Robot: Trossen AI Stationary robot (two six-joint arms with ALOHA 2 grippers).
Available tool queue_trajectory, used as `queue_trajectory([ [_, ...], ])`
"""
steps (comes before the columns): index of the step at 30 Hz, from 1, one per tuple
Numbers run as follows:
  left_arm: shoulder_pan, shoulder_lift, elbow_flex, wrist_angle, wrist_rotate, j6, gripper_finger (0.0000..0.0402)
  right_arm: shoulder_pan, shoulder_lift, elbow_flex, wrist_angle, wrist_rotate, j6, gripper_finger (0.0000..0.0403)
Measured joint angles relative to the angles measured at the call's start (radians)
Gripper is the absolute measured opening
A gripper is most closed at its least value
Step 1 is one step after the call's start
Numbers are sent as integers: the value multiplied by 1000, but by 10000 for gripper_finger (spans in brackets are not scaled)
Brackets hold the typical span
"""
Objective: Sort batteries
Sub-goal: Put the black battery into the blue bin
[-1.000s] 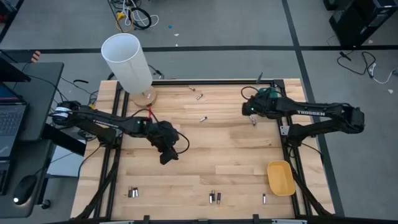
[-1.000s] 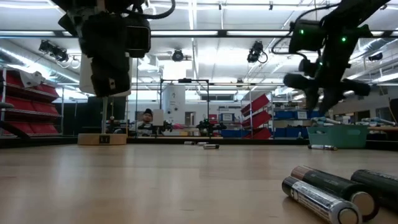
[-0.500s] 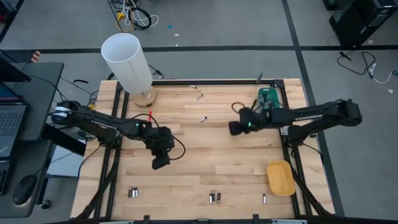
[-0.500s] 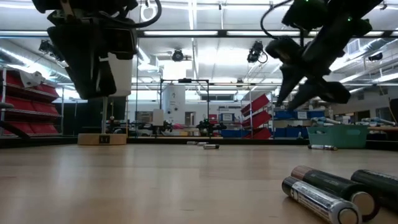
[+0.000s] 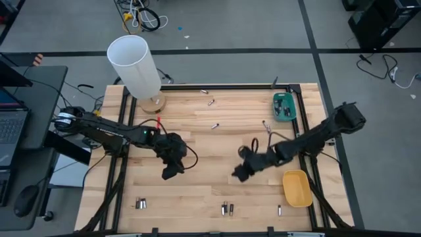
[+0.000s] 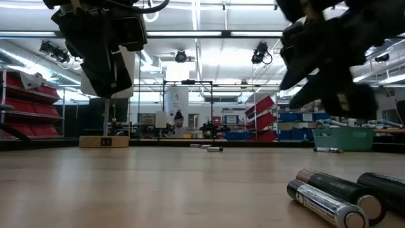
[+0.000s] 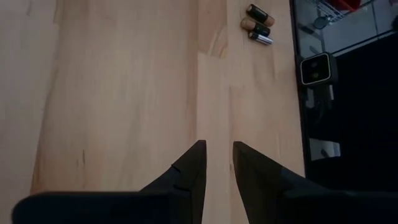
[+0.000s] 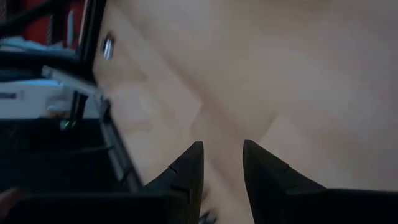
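Hovering over bare wood left of centre in the high view, the left gripper [image 5: 168, 175] shows a narrow gap between its fingers in its wrist view, with only tabletop between the tips [image 7: 217, 155]; nothing is held or touched. Three batteries [image 7: 257, 24] lie together in the upper right of that wrist picture, near the table edge.

Over to the right gripper [image 5: 238, 176]: it sits low of centre in the high view, its arm stretched from the right edge. Its wrist picture is smeared, but the fingers look parted by a small gap [image 8: 222, 163] with bare wood between them, so it seems empty.

Batteries are scattered: three at lower left, a cluster [image 5: 226, 209] at bottom centre, one [image 5: 279, 210] beside the yellow tray [image 5: 297, 187], one [image 5: 215, 126] mid-table and two [image 5: 210, 103] near the top. The low view shows three cells [image 6: 329, 193] up close at lower right.

Against the frame a second ago, the right arm has swung a long way, from beside the teal tray [image 5: 283, 106] at upper right down to the lower middle. The left gripper has shifted only slightly, and both pairs of fingers have closed in a little. The white cylinder [image 5: 134, 66] has not moved.
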Motion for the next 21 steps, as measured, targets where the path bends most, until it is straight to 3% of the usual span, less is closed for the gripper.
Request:
queue_trajectory([
  [4, 0, 0, 0, 3, -20, 26, 94, 98, 41, 48, -11, 1, -23, 97],
  [8, 0, 0, 0, 8, -53, 52, 94, 170, 109, 160, -107, 1, -193, 94],
  [21, 0, 0, 0, 12, -52, 67, 94, 215, 377, 571, -572, -7, -1189, 98],
])
